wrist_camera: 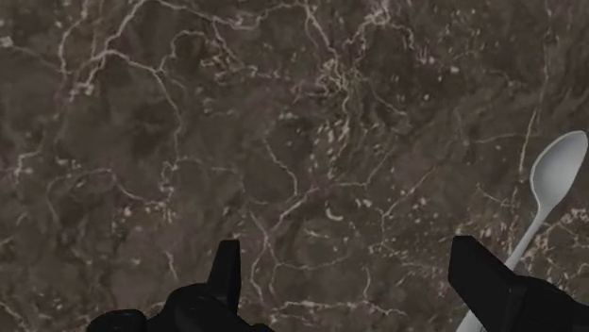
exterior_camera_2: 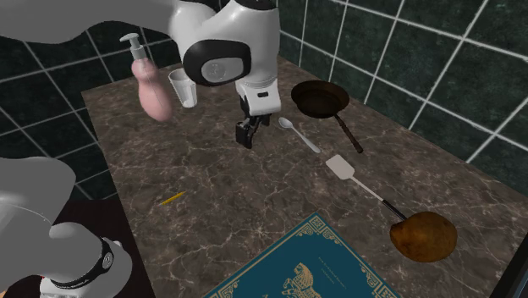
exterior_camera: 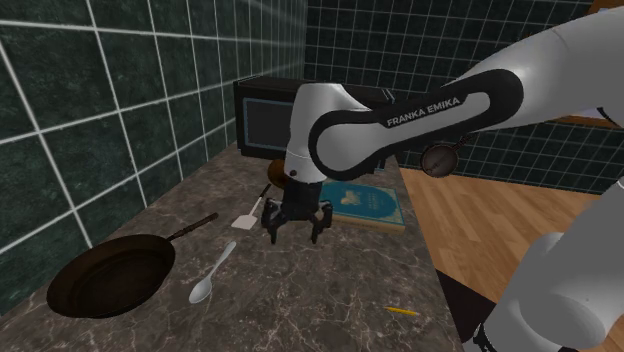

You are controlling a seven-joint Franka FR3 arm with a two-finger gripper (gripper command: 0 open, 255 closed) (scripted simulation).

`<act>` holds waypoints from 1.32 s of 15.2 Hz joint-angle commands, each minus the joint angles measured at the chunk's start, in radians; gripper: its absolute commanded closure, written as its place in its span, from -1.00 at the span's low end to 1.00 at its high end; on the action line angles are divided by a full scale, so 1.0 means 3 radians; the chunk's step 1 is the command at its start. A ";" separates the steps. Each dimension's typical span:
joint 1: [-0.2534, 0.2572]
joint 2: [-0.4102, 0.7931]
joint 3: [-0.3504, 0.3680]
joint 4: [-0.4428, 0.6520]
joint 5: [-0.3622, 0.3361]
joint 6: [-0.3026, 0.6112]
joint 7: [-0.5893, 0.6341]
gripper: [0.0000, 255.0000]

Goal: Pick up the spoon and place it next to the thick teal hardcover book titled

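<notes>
A pale spoon lies flat on the dark marbled counter, between a frying pan and my gripper. The black gripper hangs just above the counter, pointing down, open, with only bare stone between its fingers. In the wrist view the spoon lies outside one finger, its handle passing close beside it. The teal hardcover book with gold ornament lies flat beyond the gripper, toward the counter's edge in the shoulder view.
A dark frying pan, a white spatula and a brown rounded lump share the counter. A yellow pencil, a soap dispenser and a cup stand near the edge. A black microwave sits at the back.
</notes>
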 commanded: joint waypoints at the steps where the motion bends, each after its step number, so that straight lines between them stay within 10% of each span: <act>1: -0.0021 0.0307 0.0090 0.0189 -0.0111 0.0147 0.0308 -1.00; 13: 0.0370 0.1966 -0.0023 0.1649 -0.0941 0.0437 0.1936 -1.00; 20: 0.0461 0.2192 -0.0084 0.1685 -0.1034 0.0627 0.2026 -1.00</act>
